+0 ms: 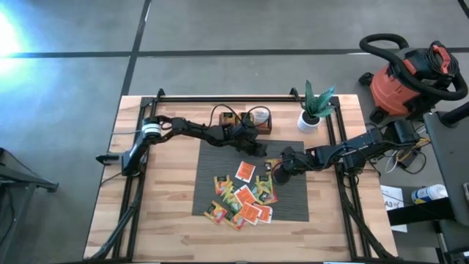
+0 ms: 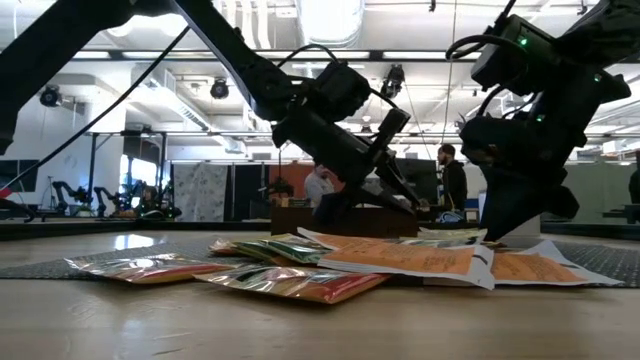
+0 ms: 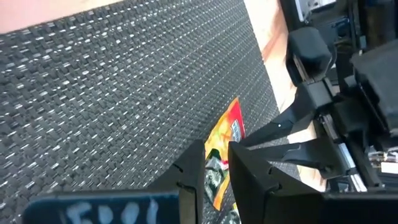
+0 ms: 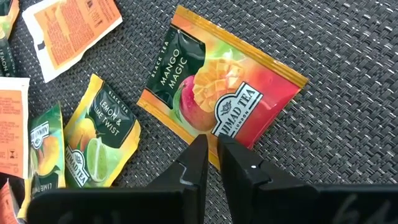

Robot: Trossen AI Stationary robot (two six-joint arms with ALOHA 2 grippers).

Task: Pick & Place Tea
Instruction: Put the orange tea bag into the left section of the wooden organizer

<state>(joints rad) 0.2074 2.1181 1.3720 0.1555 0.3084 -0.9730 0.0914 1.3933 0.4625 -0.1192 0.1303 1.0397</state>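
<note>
Several tea sachets point(image 1: 242, 196), orange, yellow and green, lie in a loose heap on the grey ribbed mat point(image 1: 216, 158). My left gripper point(image 1: 256, 147) hovers over the mat's far part, slightly open, with nothing in it. My right gripper point(image 4: 211, 149) points steeply down at the heap's right side. Its fingers are closed on the edge of a flat orange "Mango Magic" sachet point(image 4: 217, 87). My left gripper points towards the Mango Magic sachet in my right gripper. That sachet lies past the left fingertips, on the mat. My right gripper comes from above, slanting, its fingertips point(image 4: 198, 155) at the Mango Magic sachet's near edge point(image 4: 202, 134). The sachet lies flat on the mat.
A dark wooden tray point(image 1: 253, 119) stands at the mat's far edge, and a potted plant point(image 1: 314, 110) at the far right. A yellow lemon-lime sachet point(image 4: 102, 134) and a white-orange one point(image 4: 74, 25) lie close to the right gripper. A black frame borders the table.
</note>
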